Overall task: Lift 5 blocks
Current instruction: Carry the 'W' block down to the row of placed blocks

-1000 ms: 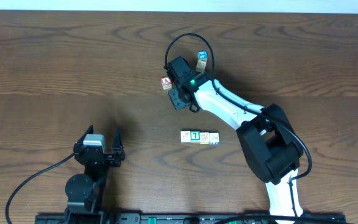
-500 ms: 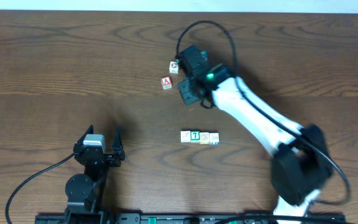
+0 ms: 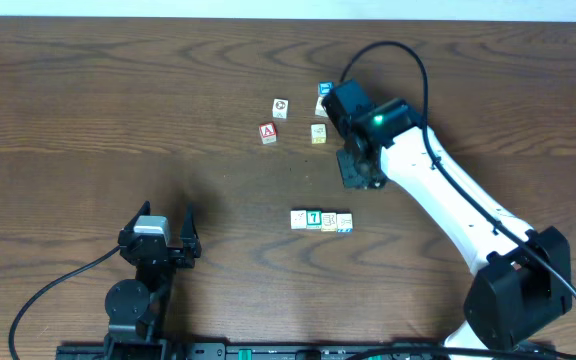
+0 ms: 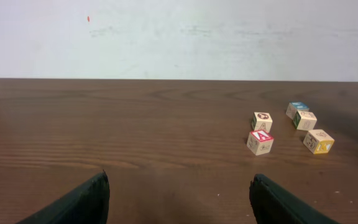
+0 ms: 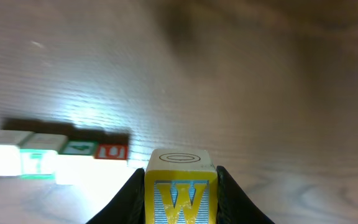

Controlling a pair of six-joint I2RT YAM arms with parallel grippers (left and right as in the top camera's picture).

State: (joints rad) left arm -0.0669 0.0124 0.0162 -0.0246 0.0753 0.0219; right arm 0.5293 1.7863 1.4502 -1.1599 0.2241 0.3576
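My right gripper (image 5: 180,182) is shut on a yellow block (image 5: 180,198) with a yellow "W" on blue stripes, held above the table. In the overhead view that block is hidden under the right gripper (image 3: 356,170), which hangs just behind and right of a row of several blocks (image 3: 321,220); the green "7" block (image 3: 313,218) is second from the left. The same row (image 5: 73,152) shows at the left of the right wrist view, washed out by glare. My left gripper (image 3: 165,216) stands open and empty near the front left, far from all blocks; its fingertips (image 4: 98,186) frame bare wood.
Loose cubes lie at the back middle: a cream cube (image 3: 280,108), the red "A" cube (image 3: 268,133), a yellow-sided cube (image 3: 319,132) and the blue-topped cube (image 3: 324,92). The left wrist view shows them too, with the red "A" cube (image 4: 260,142) nearest. A black cable (image 3: 408,55) loops above the right arm.
The right arm has swung to the right and toward the front, away from the loose cubes at the back, carrying the yellow block toward the row. The left arm has not moved.
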